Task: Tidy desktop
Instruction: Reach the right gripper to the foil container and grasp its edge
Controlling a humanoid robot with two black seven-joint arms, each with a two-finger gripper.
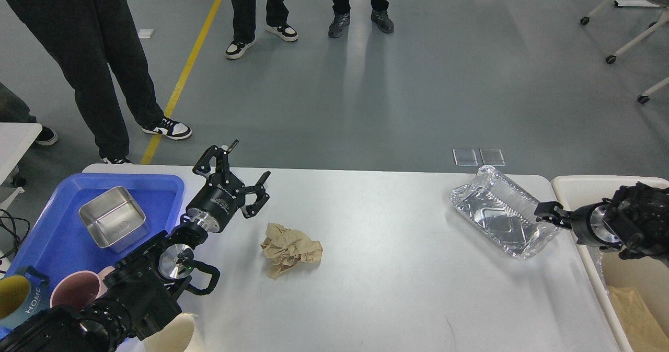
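The desktop [392, 279] is a wide white-grey tabletop. A crumpled brown paper ball [290, 248] lies left of its centre. A silver foil tray [496, 213] lies at the back right. My left gripper [249, 160] is open and empty, raised above the back left of the desktop, up and left of the paper ball. My right gripper [548, 216] reaches in from the right and sits at the foil tray's right edge. One of its black fingers reaches over the tray's rim, but I cannot tell whether it touches the tray.
A blue tray [47, 242] at the left holds a steel container [111, 223], a pink mug [78, 293] and a yellow-and-teal mug [18, 298]. A cream cup [175, 336] stands at the front left. A beige bin [580, 184] with brown paper stands at the right. People stand beyond the table.
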